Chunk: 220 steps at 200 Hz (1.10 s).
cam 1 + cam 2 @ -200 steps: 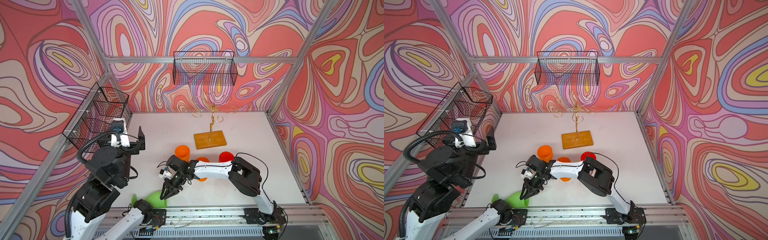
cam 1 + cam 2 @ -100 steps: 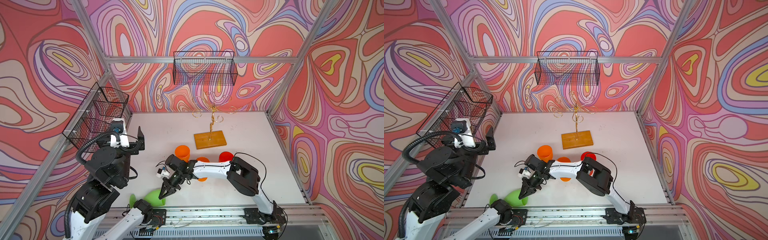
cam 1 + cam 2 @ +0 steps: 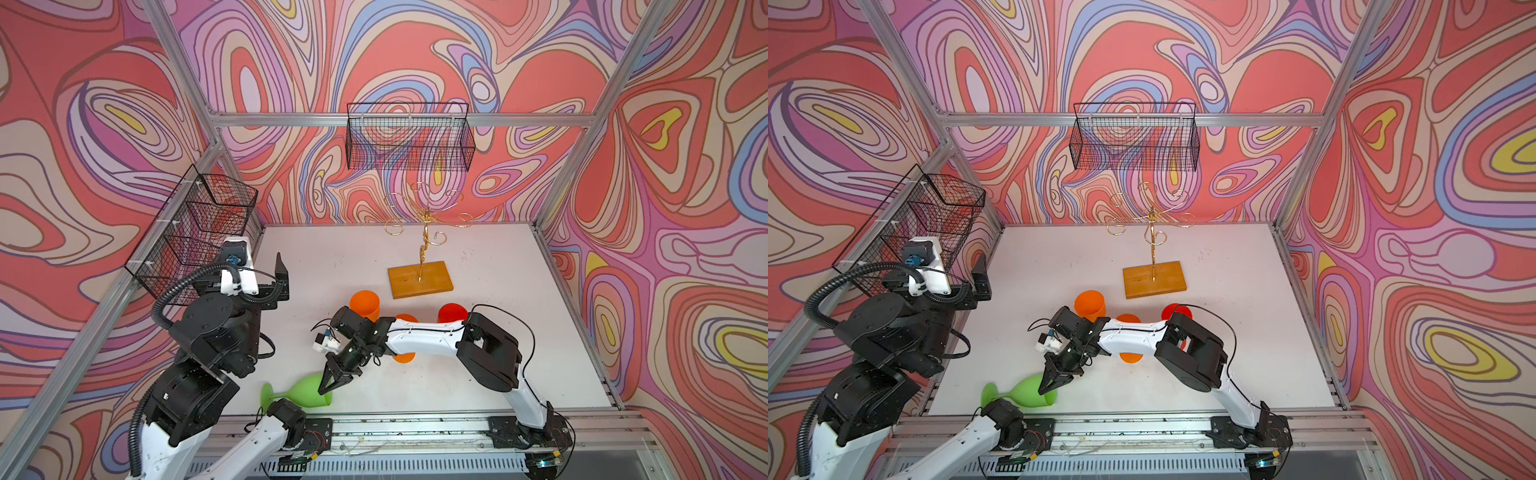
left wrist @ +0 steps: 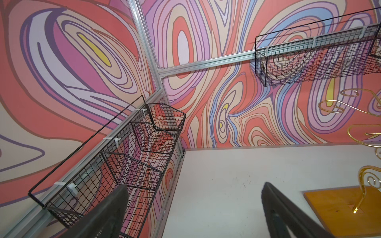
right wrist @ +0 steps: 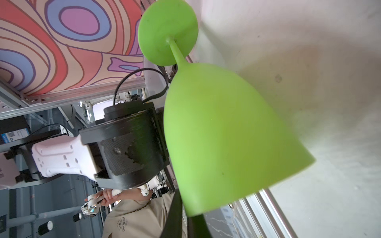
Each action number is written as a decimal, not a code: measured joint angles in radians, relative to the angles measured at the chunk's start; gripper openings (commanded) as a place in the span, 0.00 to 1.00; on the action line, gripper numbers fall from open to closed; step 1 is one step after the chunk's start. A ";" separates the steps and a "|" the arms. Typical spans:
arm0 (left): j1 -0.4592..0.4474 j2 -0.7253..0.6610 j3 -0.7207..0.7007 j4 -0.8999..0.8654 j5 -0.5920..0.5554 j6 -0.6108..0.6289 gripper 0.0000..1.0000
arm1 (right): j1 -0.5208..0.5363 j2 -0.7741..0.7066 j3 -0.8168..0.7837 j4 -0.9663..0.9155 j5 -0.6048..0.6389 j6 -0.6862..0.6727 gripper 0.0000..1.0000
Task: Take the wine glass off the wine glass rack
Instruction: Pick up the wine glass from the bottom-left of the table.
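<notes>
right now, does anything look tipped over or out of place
Yes: the green wine glass lies on its side at the table's near edge, with the right gripper shut at its rim. The wine glass rack holds nothing.

1. I get both top views bright and even under diffuse light; the white table (image 3: 478,257) carries no hard glare.
2. Shadows stay soft, with a faint one under the right arm (image 3: 424,336).
3. On the left wrist view the fingers (image 4: 111,210) of the left gripper (image 4: 194,185) are out of focus, while the wire baskets (image 4: 156,131) are sharp.
4. The wine glass rack (image 4: 355,211) throws one small glint at its foot.
5. On the right wrist view the wine glass (image 5: 226,134) blurs toward its near rim, and the table beside it is washed out.
</notes>
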<state>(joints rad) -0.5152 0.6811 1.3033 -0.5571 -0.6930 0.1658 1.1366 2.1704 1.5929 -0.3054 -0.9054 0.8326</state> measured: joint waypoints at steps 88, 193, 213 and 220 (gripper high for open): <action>0.000 0.003 0.000 0.000 0.000 0.000 1.00 | -0.003 -0.082 0.062 -0.215 0.159 -0.161 0.00; 0.000 0.004 0.000 0.000 0.000 0.000 1.00 | -0.004 -0.096 0.272 -0.532 0.301 -0.348 0.00; 0.000 0.004 0.000 0.000 0.000 0.000 1.00 | -0.004 -0.096 0.328 -0.613 0.336 -0.389 0.00; 0.000 0.004 0.000 0.000 0.000 0.000 1.00 | -0.003 -0.096 0.349 -0.642 0.349 -0.404 0.00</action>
<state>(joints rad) -0.5152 0.6849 1.3033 -0.5568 -0.6930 0.1658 1.1332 2.0747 1.9423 -0.9474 -0.5568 0.4290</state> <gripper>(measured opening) 0.999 0.048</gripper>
